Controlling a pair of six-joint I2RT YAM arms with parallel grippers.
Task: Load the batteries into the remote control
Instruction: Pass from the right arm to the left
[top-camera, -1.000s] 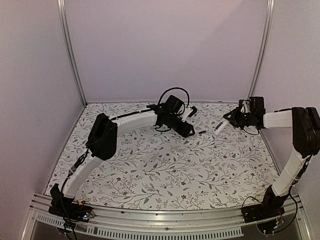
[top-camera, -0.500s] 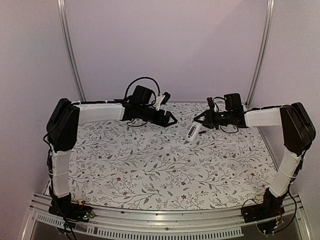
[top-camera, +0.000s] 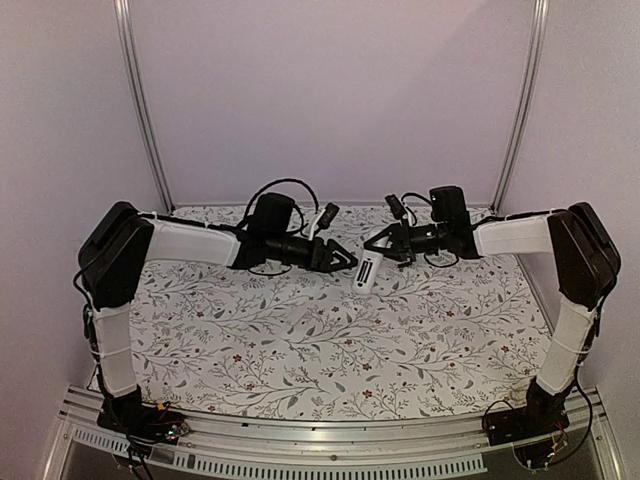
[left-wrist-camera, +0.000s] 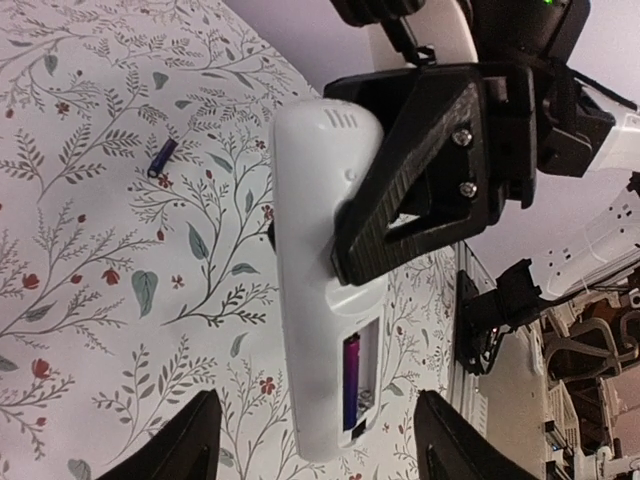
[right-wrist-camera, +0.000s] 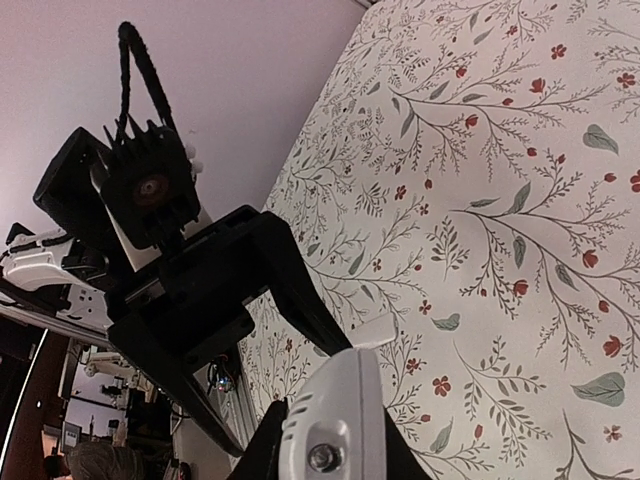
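Observation:
The white remote control (top-camera: 367, 268) hangs above the table with my right gripper (top-camera: 390, 243) shut on its upper half. The left wrist view shows its back (left-wrist-camera: 315, 290) with the battery bay open. One purple battery (left-wrist-camera: 351, 382) sits in the bay, and the slot beside it is bare. A second battery (left-wrist-camera: 162, 158) lies loose on the flowered table. My left gripper (top-camera: 343, 262) is open and points at the remote's lower end from the left. Its fingers (left-wrist-camera: 192, 448) are apart from the remote. From the right wrist, the remote's top end (right-wrist-camera: 338, 415) fills the space between my right gripper's (right-wrist-camera: 335, 455) fingers.
From the right wrist, the remote's far end shows as a small white piece (right-wrist-camera: 374, 331) against the flowered table (top-camera: 300, 340). The two grippers nearly meet at the back centre. A metal rail (top-camera: 300, 445) runs along the near edge, and plain walls with metal posts (top-camera: 140, 100) close the back and sides.
My right gripper has carried the remote left, from the back right to the back centre. The left arm swung its elbow out left, and its gripper now faces the remote.

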